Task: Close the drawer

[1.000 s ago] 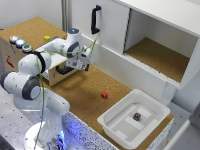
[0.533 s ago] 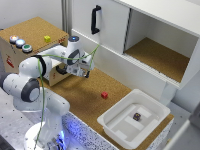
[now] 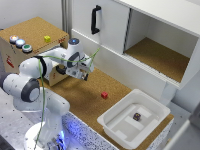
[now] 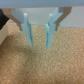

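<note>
Presently my jaws [image 3: 83,73] stand parted with nothing between them; the wrist view shows my two pale blue fingers [image 4: 26,27] side by side with a gap, over bare cork.

Count, exterior view: one cork-topped wooden box [image 3: 32,31] at the far corner of the surface [image 3: 85,100] on the exterior view's left. One drawer [image 3: 56,76] belongs to it, at the box's lower front; my arm [image 3: 50,60] crosses before it, so I cannot tell how far out it sits, and its handle is hidden. My jaws hang just beside the box front, above the surface.

On the box top: three round buttons [image 3: 20,44] and one small yellow block [image 3: 47,38]. A red mark on the box's side is too blurred to read. No other writing is legible.

On the surface: one small red block [image 3: 104,95], near the middle, well apart from my jaws. One white plastic tray [image 3: 121,131] sits at the near edge on the exterior view's right, with one small dark object [image 3: 136,116] in it.

Behind: one white cabinet, its door [image 3: 102,25] bearing one vertical black handle [image 3: 94,19], and one open compartment [image 3: 155,55] with a cork floor.

The wrist view shows mainly fingers and cork; drawer, tray and blocks appear in the exterior view alone.
</note>
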You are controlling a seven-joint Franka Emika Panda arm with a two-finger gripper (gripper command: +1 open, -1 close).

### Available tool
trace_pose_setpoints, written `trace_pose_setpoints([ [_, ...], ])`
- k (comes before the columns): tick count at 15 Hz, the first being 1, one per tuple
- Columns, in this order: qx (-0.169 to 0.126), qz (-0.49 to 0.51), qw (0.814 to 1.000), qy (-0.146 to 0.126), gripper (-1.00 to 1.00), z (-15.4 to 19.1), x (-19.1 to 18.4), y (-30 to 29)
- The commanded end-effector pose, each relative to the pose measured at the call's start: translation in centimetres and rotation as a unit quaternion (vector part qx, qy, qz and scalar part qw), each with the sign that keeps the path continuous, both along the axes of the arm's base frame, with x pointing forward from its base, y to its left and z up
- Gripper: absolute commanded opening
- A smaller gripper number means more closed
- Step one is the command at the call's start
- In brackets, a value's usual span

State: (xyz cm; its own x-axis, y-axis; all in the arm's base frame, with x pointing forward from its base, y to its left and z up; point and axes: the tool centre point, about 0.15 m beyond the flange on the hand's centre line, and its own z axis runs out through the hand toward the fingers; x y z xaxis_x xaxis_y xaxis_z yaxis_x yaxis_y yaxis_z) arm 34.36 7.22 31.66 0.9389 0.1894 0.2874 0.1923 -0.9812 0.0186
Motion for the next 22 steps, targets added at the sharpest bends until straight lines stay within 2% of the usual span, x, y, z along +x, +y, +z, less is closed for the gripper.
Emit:
trace_pose_setpoints([
  [1,-0.010,-0.020,0.997,0.075,-1.00,0.7,1.3,3.4],
  [5,-0.020,-0.029,0.995,0.093,-1.00,1.2,1.7,4.2],
  [6,-0.034,-0.028,0.994,0.104,-1.00,1.1,1.6,4.7],
  [7,-0.036,-0.028,0.993,0.106,-1.00,1.1,1.6,5.1],
  [18,-0.010,0.004,0.995,0.095,-1.00,0.3,1.8,13.5],
  [22,-0.004,0.020,0.996,0.084,-1.00,0.9,2.0,16.6],
])
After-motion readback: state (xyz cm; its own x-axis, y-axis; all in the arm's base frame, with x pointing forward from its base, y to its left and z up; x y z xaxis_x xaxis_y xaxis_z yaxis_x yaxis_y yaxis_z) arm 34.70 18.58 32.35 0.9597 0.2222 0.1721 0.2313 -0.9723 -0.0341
